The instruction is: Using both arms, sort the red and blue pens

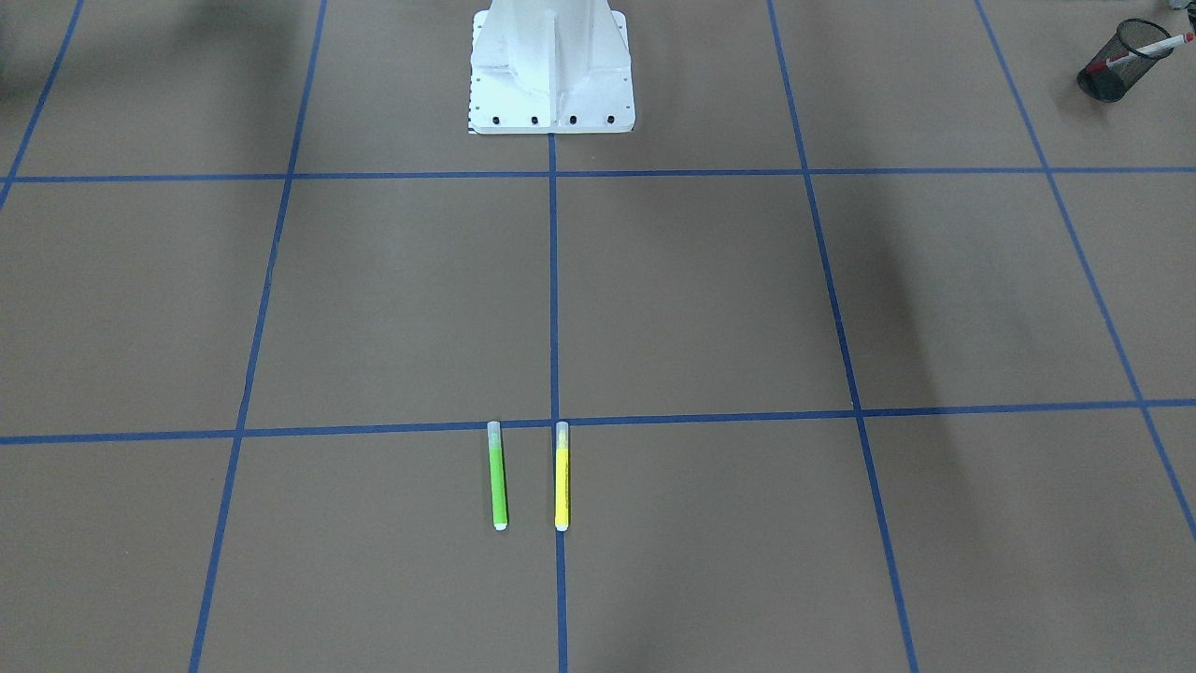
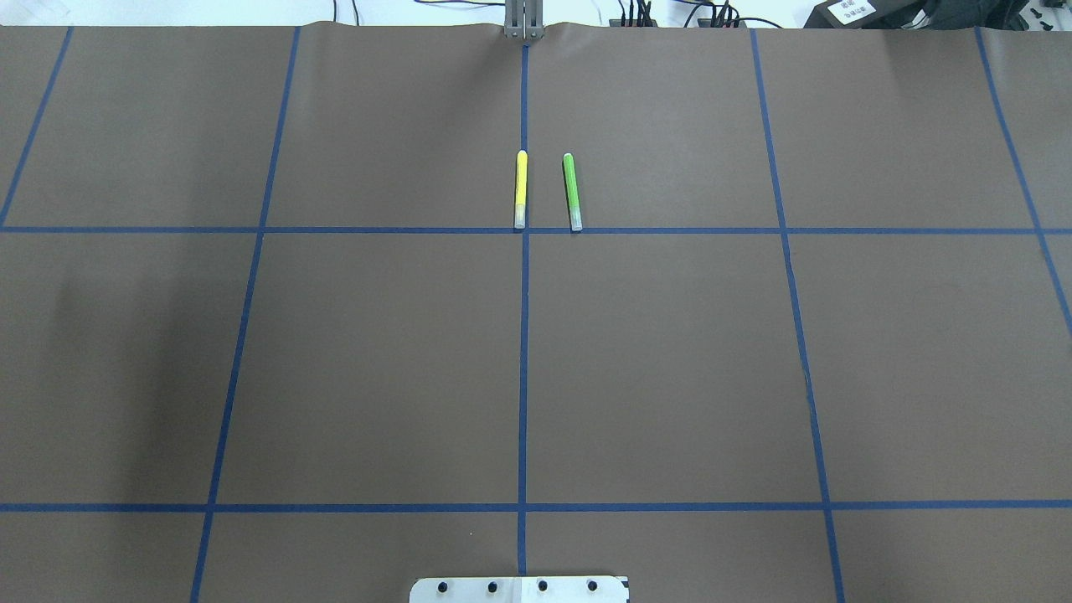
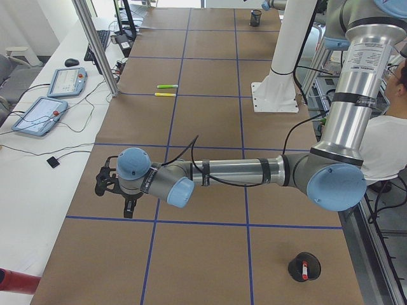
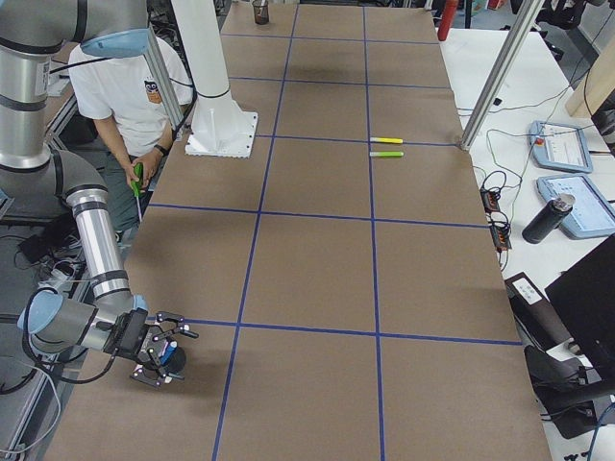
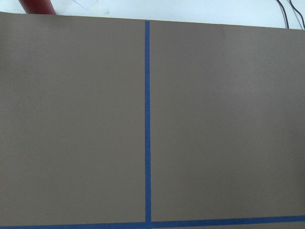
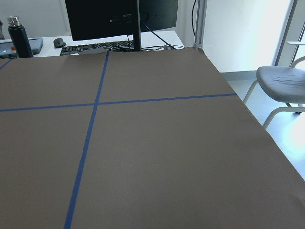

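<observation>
Your left gripper [image 3: 113, 187] hangs well above bare brown paper, reached far out from the base. It shows only from the side, but its fingers stand wide open and hold nothing (its own wrist camera shows just paper and blue tape). The red marker [image 1: 1147, 49] is well apart from it, back on the robot's side and further toward the table end. It leans in a black mesh cup [image 1: 1112, 73] with its upper end out over the rim.

Between your two tools, well apart from each, the lime-green pen [image 1: 498, 479] and the yellow pen [image 1: 562, 479] lie side by side without touching. By the task they are not yours to sort.

Your right gripper [image 4: 159, 348] sits close over a second dark cup [image 3: 255, 18], and the blue pen [image 4: 166, 354] shows right at its fingers. I cannot tell whether it is gripped or already resting in the cup, nor how far that tool is parted.

Expect both pens to be light and stiff, with smooth round barrels that roll and slip. If you regrasp, I would take them mid-barrel, square across, and the marker by its exposed upper end.
</observation>
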Tool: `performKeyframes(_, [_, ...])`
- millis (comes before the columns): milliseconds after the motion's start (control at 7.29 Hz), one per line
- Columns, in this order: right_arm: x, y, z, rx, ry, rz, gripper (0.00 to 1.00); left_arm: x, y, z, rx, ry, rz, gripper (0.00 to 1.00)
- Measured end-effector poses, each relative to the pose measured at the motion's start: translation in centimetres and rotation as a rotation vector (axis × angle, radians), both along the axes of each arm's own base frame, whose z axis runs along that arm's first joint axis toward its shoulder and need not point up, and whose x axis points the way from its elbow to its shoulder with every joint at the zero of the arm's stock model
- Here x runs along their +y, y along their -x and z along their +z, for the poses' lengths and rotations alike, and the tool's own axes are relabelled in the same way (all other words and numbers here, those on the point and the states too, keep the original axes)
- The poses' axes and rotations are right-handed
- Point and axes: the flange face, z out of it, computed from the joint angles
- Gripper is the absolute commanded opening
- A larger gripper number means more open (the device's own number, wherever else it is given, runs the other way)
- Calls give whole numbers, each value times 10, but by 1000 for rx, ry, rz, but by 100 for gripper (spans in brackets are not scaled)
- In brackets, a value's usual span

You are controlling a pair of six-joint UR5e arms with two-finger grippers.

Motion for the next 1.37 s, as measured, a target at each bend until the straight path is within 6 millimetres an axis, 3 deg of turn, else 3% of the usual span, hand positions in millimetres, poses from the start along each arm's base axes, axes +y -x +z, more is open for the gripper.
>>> performKeyframes(274, [-107,-52,-12,-41,53,-140,100,-4,-2,-4,2,-1,-1,100])
performKeyframes(412, [-172,-61,-25,-54,79,-236,100,-7,-6,-6,0,-6,7,100])
performKeyframes(549, [-247,-56,-46,-54,109,-333,100,-12,-13,-9,-13,-14,20,100])
performKeyframes(823, [-387,-12,-101,-35,171,-502,100,-21,-32,-12,-68,-33,39,100])
performKeyframes(960, [-437,19,-129,-26,196,-571,100,-27,-49,-14,-95,-41,57,100])
performKeyframes(1097, [-474,53,-151,-8,224,-629,100,-32,-65,-13,-116,-57,92,100])
performKeyframes(1372, [-522,117,-185,36,284,-718,100,-39,-78,7,-149,-90,181,100])
